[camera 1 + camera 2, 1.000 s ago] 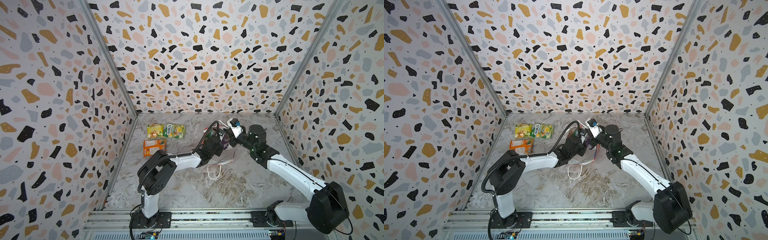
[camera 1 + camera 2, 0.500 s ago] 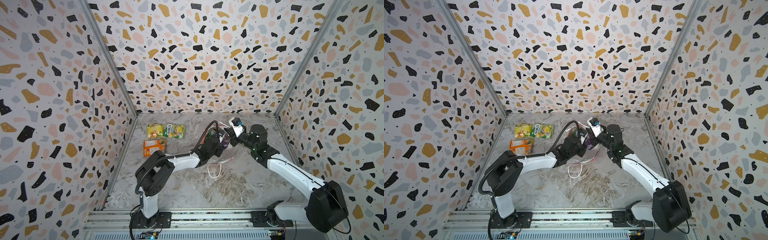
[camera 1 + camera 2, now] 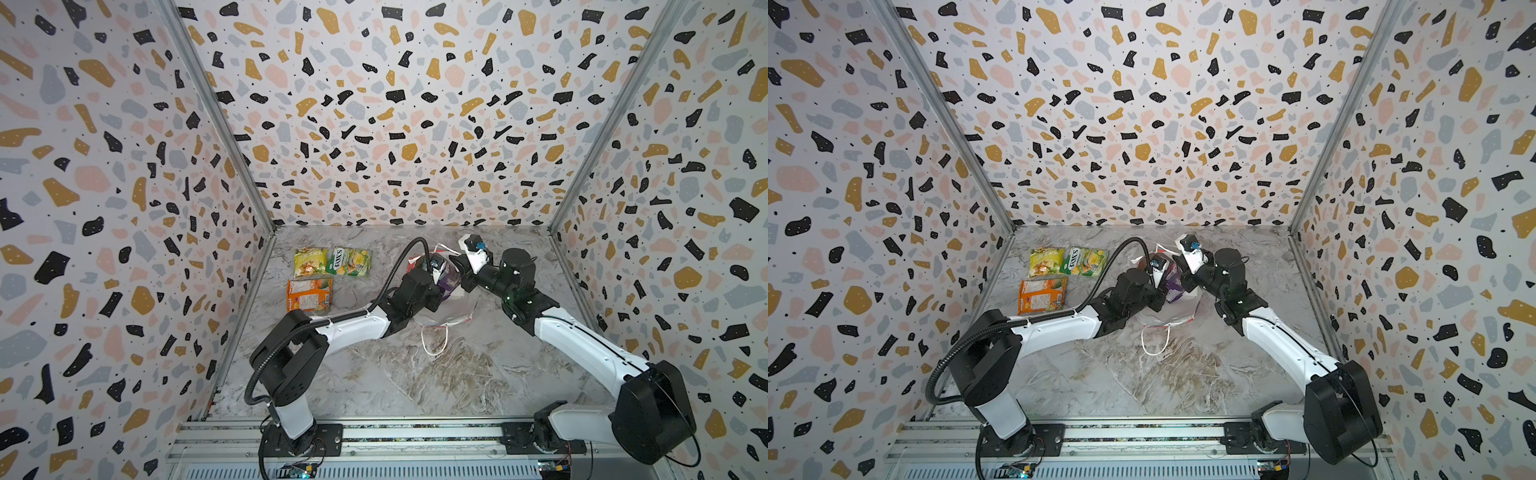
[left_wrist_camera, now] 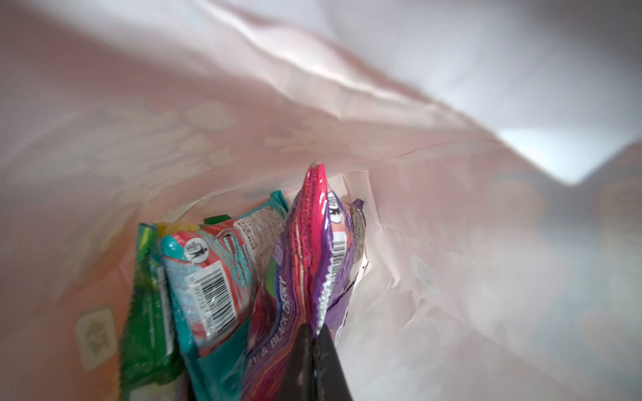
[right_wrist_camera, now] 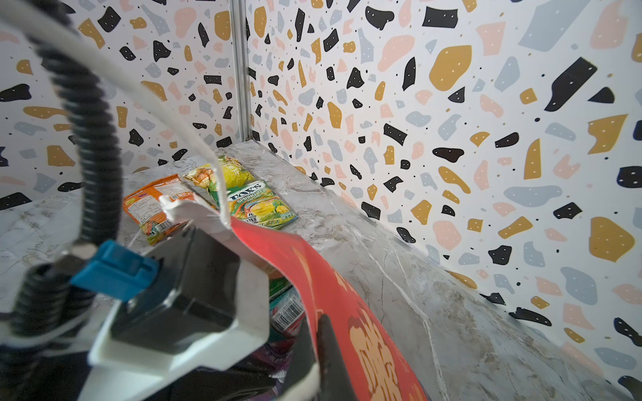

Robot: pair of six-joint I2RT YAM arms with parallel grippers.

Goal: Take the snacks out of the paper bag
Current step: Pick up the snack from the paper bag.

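Two arms: both reach from the near rail to the paper bag (image 3: 457,308) at mid-table.
Cord handle (image 3: 434,341): a white loop lying on the marble table (image 3: 457,382), on the near side of the bag.
Paper bag: red outside, white inside, mouth open. The arms hide most of it in both top views.
Left gripper (image 4: 314,335): deep inside the bag, jaws pinched together on the edge of the purple packet (image 4: 278,312).
Purple packet: inside the bag, standing on edge against the white paper.
Teal packet (image 4: 208,277): inside the bag, touching the purple one.
Green packet (image 4: 146,312): inside the bag, on the teal packet's other side.
Right gripper (image 5: 318,333): jaws clamped on the bag's red wall near the rim, one finger on each side of the paper.
Orange packet (image 3: 309,294): flat on the table to the robot's left, apart from the bag.
Yellow packet (image 3: 310,262): flat, just beyond the orange one.
FOX'S packet (image 3: 349,262): flat, just beside the yellow one, in the same far row.
Walls (image 3: 395,124): speckled panels closing off the back and both sides.
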